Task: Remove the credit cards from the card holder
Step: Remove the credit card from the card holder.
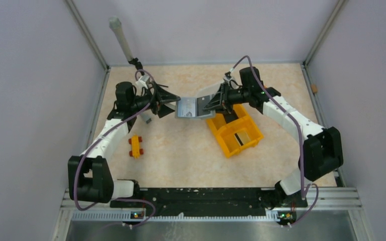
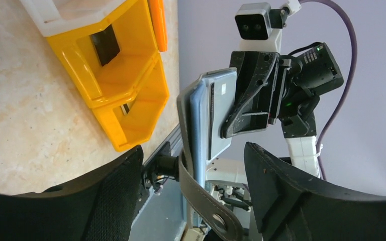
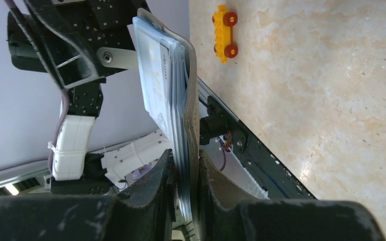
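The grey card holder hangs in the air between my two arms. My right gripper is shut on its right end. In the right wrist view the gripper pinches the holder edge-on, with pale credit cards stacked inside it. My left gripper stands open around the holder's left end. In the left wrist view the left gripper straddles the holder's grey strap with a gap on both sides, and a light blue-grey card shows in the holder.
A yellow two-compartment bin sits under the right arm, with a dark card in it. A yellow toy car with red wheels lies at the left. A grey rod leans at the back left corner.
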